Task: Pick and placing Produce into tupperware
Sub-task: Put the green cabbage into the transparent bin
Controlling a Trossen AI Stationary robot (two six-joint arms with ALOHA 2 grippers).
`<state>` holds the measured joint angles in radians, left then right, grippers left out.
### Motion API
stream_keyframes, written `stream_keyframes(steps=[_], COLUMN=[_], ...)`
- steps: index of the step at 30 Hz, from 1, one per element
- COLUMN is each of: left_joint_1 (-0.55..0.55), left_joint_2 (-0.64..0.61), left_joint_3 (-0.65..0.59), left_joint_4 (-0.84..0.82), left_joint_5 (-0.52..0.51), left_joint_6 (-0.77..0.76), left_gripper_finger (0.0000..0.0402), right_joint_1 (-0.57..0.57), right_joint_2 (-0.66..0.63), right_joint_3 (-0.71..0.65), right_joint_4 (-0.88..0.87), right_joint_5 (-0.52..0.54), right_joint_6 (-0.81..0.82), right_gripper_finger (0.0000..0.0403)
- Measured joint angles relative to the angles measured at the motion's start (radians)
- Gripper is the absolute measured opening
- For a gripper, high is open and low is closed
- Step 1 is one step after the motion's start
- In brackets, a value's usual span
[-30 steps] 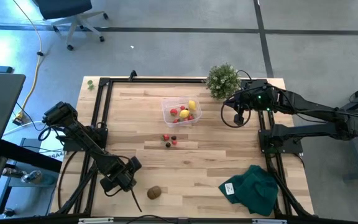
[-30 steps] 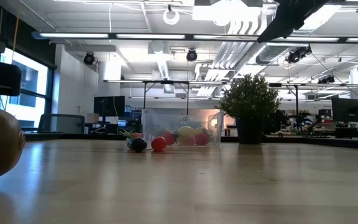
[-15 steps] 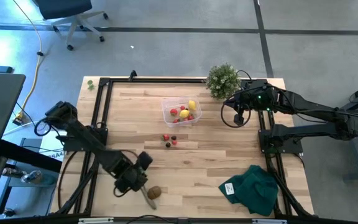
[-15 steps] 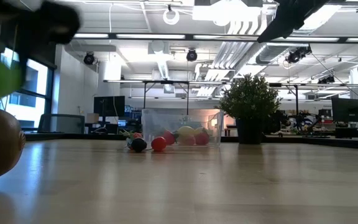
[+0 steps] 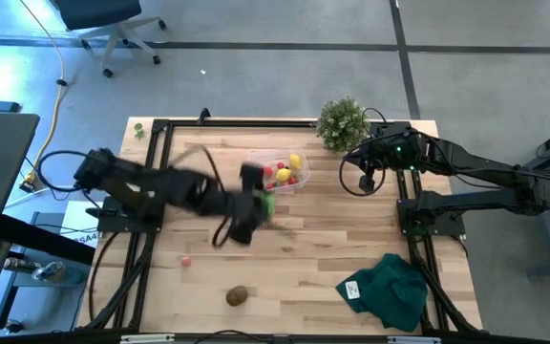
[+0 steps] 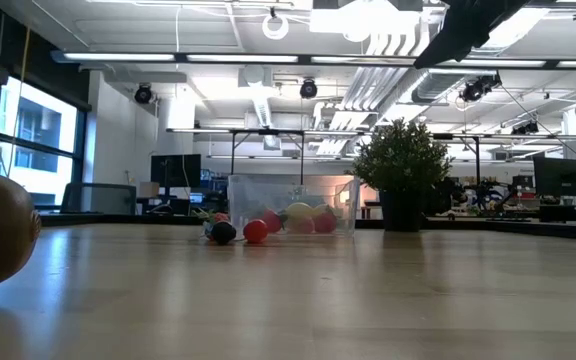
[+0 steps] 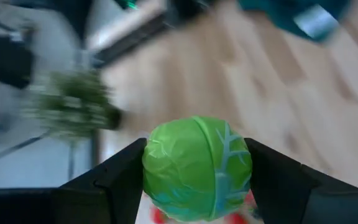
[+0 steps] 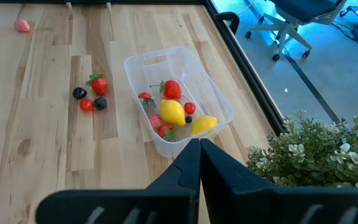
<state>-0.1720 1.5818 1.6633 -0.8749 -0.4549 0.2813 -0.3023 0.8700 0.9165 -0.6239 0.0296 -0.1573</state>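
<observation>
Green ball (image 7: 196,169) sits clamped between the left tool's (image 5: 258,204) fingers, above the desk (image 5: 351,239) just beside the tupperware (image 5: 280,172). Tupperware holds lemons (image 8: 173,111) and red berries (image 8: 172,89), placed near the potted plant (image 5: 341,122). Loose berries (image 8: 91,94) lie on the desk beside it; one pink piece (image 5: 185,259) lies apart nearer the front. Brown kiwi (image 5: 237,296) rests at the front edge. Right tool (image 8: 199,149) closed, empty, parked beside the plant. Green cloth (image 5: 387,290) at the front right corner.
</observation>
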Motion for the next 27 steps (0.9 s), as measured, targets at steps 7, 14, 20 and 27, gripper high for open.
stream_keyframes(steps=[7,14,20,27], left_joint_1=[0.248,0.477,0.568,0.607], left_joint_2=[-0.002,0.111,0.282,0.459], left_joint_3=[0.149,0.144,0.144,0.143], left_joint_4=[0.029,0.012,-0.049,-0.176], left_joint_5=[0.113,0.367,0.452,0.454], left_joint_6=[0.067,0.117,0.209,0.285], left_gripper_finger=[0.0235,0.0234,0.0234,0.0234], right_joint_1=[0.0,0.0,0.0,0.0], right_joint_2=[0.0,0.0,0.0,0.0], right_joint_3=[0.0,0.0,0.0,0.0], right_joint_4=[0.0,0.0,-0.002,-0.001], right_joint_5=[0.0,0.0,0.0,0.0], right_joint_6=[0.0,0.0,0.0,0.0], right_gripper_finger=[0.0,0.0,0.0,0.0])
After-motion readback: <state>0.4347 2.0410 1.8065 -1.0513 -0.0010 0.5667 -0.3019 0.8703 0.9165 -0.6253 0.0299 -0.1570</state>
